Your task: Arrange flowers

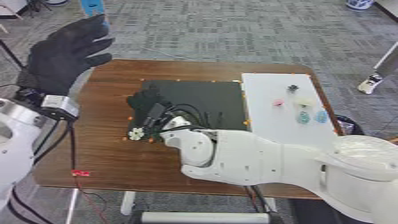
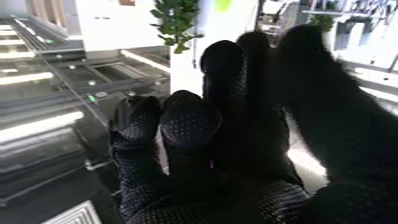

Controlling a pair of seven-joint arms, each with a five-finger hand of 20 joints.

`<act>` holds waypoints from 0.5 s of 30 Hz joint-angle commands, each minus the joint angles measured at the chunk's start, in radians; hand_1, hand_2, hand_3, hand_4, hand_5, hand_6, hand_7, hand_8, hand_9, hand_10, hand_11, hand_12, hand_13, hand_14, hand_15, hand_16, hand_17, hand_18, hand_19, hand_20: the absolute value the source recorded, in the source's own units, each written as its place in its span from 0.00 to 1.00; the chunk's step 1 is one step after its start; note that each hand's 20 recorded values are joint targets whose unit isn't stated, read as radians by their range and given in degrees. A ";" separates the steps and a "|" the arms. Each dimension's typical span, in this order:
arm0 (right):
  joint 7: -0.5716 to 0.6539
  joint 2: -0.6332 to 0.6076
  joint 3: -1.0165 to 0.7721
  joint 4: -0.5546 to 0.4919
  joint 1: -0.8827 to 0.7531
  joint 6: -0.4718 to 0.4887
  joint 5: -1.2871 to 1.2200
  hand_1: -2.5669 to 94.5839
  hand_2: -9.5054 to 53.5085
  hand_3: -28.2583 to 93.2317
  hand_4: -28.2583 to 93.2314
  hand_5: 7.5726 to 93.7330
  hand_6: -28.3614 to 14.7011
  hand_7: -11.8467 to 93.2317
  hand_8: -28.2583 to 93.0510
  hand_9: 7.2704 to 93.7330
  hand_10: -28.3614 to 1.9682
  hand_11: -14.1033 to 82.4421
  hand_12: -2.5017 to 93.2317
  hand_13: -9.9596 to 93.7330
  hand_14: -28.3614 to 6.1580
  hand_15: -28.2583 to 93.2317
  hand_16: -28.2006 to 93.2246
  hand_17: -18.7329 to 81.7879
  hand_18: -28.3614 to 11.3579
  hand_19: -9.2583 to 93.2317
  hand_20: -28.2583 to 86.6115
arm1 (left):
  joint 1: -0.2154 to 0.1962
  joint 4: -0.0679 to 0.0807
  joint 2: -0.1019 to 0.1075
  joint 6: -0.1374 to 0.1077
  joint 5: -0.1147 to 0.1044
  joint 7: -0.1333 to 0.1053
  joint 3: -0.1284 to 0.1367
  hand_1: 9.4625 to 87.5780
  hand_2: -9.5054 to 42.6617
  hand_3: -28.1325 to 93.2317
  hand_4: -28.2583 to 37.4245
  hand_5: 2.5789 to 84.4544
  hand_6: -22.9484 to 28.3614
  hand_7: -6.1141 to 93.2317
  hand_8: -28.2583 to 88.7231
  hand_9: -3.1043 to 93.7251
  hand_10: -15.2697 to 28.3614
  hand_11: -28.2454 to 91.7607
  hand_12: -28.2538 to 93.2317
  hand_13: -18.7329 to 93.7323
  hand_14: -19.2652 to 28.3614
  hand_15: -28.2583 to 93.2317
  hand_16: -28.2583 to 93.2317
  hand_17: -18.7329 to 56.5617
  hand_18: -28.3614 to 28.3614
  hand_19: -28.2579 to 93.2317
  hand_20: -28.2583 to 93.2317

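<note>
One white flower (image 1: 136, 134) sits around 7 o'clock from the right hand (image 1: 144, 102), near a corner of the black mat (image 1: 209, 92). That hand's pretty much closed, left hand (image 1: 64, 57) relaxed and open. Pink flower's (image 1: 277, 102) at 3 o'clock on the white sheet (image 1: 266, 125).

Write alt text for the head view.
A robot's black-gloved right hand is over the left part of a dark mat on a brown table, near a white flower; small colored pieces lie on a white panel. The left hand is raised.
</note>
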State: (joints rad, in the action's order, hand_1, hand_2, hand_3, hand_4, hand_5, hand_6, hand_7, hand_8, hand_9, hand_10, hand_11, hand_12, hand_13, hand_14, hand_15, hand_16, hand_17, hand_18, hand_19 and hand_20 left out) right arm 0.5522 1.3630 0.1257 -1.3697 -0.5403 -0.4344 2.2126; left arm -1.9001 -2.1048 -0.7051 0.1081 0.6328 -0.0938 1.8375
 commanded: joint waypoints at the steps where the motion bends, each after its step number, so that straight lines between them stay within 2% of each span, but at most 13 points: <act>1: -0.270 -0.095 -0.137 -0.114 -0.050 0.312 -0.084 0.50 0.19 0.93 0.01 0.47 0.76 0.32 0.12 0.70 0.60 0.66 0.66 0.71 0.53 0.93 0.61 0.50 0.17 0.95 0.74 | -0.072 -0.015 -0.030 -0.020 -0.009 -0.010 0.020 0.15 0.06 0.80 0.00 0.31 0.49 0.21 0.17 0.29 0.61 0.34 0.37 0.34 0.69 0.37 0.27 0.09 0.90 0.57 0.29; 2: -0.281 -0.095 -0.145 -0.118 -0.056 0.340 -0.098 0.46 0.30 0.94 0.02 0.45 0.76 0.30 0.12 0.71 0.59 0.70 0.62 0.73 0.52 0.93 0.60 0.51 0.16 0.97 0.75 | -0.074 -0.016 -0.032 -0.017 -0.009 -0.009 0.022 0.15 0.06 0.80 0.00 0.31 0.49 0.21 0.17 0.29 0.61 0.34 0.37 0.34 0.69 0.37 0.27 0.09 0.90 0.57 0.29; 3: -0.294 -0.096 -0.163 -0.124 -0.067 0.384 -0.091 0.45 0.35 0.95 0.03 0.44 0.76 0.29 0.12 0.72 0.58 0.73 0.59 0.74 0.52 0.94 0.60 0.51 0.16 0.98 0.75 | -0.072 -0.015 -0.032 -0.018 -0.008 -0.010 0.020 0.15 0.06 0.80 0.00 0.31 0.49 0.21 0.17 0.29 0.61 0.34 0.37 0.34 0.69 0.37 0.27 0.09 0.90 0.57 0.29; 5: -0.313 -0.097 -0.160 -0.120 -0.067 0.395 -0.080 0.37 0.54 0.96 0.07 0.44 0.78 0.27 0.13 0.72 0.56 0.78 0.54 0.76 0.50 0.96 0.59 0.52 0.14 1.00 0.78 | -0.065 -0.012 -0.032 -0.018 -0.009 -0.010 0.015 0.15 0.06 0.80 0.00 0.31 0.49 0.21 0.17 0.29 0.61 0.34 0.37 0.34 0.69 0.37 0.27 0.09 0.90 0.57 0.29; 8: -0.334 -0.093 -0.178 -0.120 -0.080 0.441 -0.079 0.32 0.61 0.96 0.10 0.51 0.82 0.28 0.12 0.72 0.57 0.78 0.54 0.77 0.48 0.98 0.60 0.53 0.12 1.00 0.82 | -0.070 -0.014 -0.032 -0.021 -0.008 -0.012 0.018 0.15 0.06 0.80 0.00 0.31 0.49 0.21 0.17 0.29 0.61 0.34 0.37 0.34 0.69 0.37 0.27 0.09 0.90 0.57 0.29; 11: -0.337 -0.091 -0.177 -0.114 -0.079 0.446 -0.075 0.29 0.64 0.98 0.12 0.54 0.83 0.28 0.11 0.72 0.57 0.76 0.56 0.79 0.48 0.99 0.60 0.54 0.11 1.00 0.83 | -0.066 -0.011 -0.030 -0.022 -0.009 -0.014 0.015 0.15 0.06 0.80 0.00 0.31 0.49 0.21 0.17 0.29 0.60 0.34 0.37 0.34 0.69 0.37 0.27 0.09 0.90 0.57 0.29; 12: -0.340 -0.089 -0.179 -0.110 -0.080 0.451 -0.075 0.26 0.72 0.98 0.14 0.54 0.83 0.28 0.11 0.77 0.57 0.84 0.49 0.79 0.47 0.99 0.59 0.54 0.11 1.00 0.83 | -0.066 -0.011 -0.029 -0.022 -0.008 -0.015 0.015 0.15 0.06 0.80 0.00 0.31 0.49 0.21 0.17 0.29 0.60 0.34 0.37 0.34 0.69 0.37 0.27 0.09 0.90 0.57 0.29; 13: -0.341 -0.089 -0.182 -0.109 -0.082 0.458 -0.074 0.25 0.76 0.98 0.14 0.54 0.83 0.28 0.11 0.78 0.57 0.88 0.45 0.79 0.47 1.00 0.59 0.54 0.11 1.00 0.83 | -0.065 -0.011 -0.029 -0.021 -0.008 -0.015 0.014 0.15 0.06 0.80 0.00 0.31 0.49 0.21 0.17 0.29 0.60 0.34 0.37 0.34 0.69 0.37 0.27 0.09 0.90 0.57 0.29; 15: -0.343 -0.088 -0.183 -0.109 -0.084 0.452 -0.074 0.25 0.77 0.99 0.14 0.53 0.82 0.28 0.11 0.79 0.57 0.89 0.44 0.79 0.48 1.00 0.59 0.55 0.11 1.00 0.83 | -0.062 -0.009 -0.028 -0.019 -0.008 -0.014 0.013 0.15 0.06 0.80 0.00 0.31 0.49 0.21 0.17 0.29 0.60 0.34 0.37 0.34 0.69 0.37 0.27 0.09 0.90 0.57 0.29</act>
State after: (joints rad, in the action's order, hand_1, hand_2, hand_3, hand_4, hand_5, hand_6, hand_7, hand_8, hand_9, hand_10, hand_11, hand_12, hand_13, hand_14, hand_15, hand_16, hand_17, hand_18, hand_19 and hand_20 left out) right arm 0.2236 1.2626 -0.0444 -1.4839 -0.6194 0.0221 2.1191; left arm -1.9691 -2.1137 -0.7274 0.0970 0.6289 -0.1035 1.8514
